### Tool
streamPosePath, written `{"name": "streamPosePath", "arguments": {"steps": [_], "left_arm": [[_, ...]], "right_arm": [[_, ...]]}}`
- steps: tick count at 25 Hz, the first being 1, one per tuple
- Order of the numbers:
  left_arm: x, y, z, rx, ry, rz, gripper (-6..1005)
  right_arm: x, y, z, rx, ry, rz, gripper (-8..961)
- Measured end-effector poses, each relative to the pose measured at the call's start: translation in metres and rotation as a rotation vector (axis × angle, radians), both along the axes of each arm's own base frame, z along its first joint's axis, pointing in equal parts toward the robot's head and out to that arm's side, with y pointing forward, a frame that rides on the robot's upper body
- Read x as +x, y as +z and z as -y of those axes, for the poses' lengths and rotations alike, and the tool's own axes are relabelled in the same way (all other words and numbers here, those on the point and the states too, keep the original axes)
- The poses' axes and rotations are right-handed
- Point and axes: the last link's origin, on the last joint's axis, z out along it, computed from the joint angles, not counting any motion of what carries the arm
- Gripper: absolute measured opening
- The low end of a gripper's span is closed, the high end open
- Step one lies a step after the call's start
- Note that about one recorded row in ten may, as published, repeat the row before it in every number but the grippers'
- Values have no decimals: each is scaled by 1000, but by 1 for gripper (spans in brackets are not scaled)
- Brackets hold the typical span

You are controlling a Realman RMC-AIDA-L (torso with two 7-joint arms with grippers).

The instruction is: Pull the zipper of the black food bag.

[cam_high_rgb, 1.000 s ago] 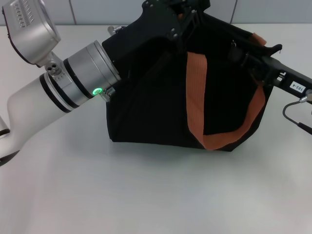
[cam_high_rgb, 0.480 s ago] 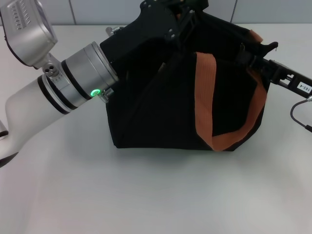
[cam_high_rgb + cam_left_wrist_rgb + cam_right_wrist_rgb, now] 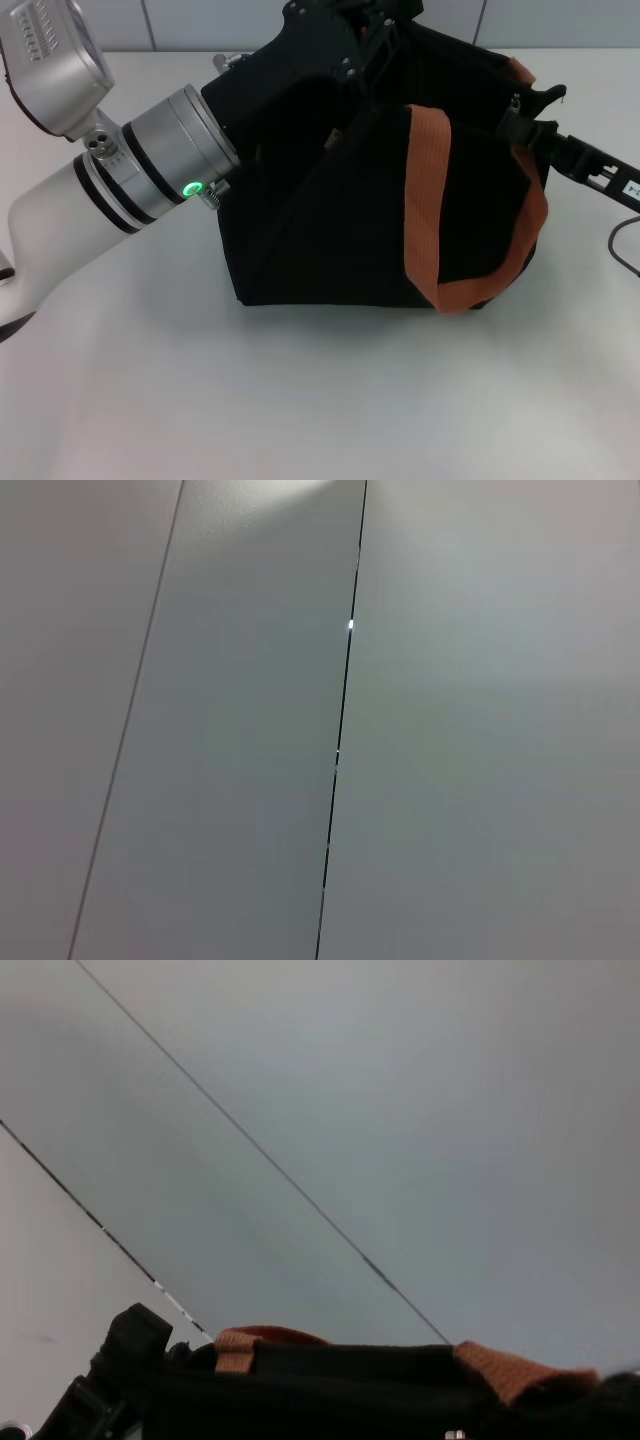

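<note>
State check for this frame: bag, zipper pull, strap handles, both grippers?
black food bag: upright on the table, top edge pulled taut.
zipper pull: not visible.
orange strap handle: hanging down the front.
left gripper: at the bag's top.
right gripper: at the bag's right top corner.

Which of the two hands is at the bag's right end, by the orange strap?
The right hand, a black fork-like one reaching in from the robot's right, meets the black food bag beside the orange strap. The left hand is at the bag's top.
</note>
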Motion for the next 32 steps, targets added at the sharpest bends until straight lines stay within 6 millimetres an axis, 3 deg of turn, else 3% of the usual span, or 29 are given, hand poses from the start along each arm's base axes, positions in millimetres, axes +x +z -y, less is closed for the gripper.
{"name": "streamPosePath", "arguments": {"steps": [6, 13, 19, 26, 29, 32], "left_arm": [[0, 1, 0, 3, 2, 4, 23], [-4, 1, 1, 5, 13, 3, 23], [-13, 0, 0, 28, 40, -30, 23], [-27, 5, 2, 101, 77, -37, 23], [-41, 18, 10, 142, 84, -3, 118], [-53, 33, 19, 185, 84, 43, 207]], "right_arm": [[6, 11, 20, 163, 98, 30, 90], [22, 23, 47, 315, 78, -6, 153], [29, 26, 58, 361, 63, 2, 348], [24, 17, 58, 343, 104, 22, 513], [20, 13, 61, 379, 142, 42, 584], [19, 11, 64, 411, 154, 48, 743]]}}
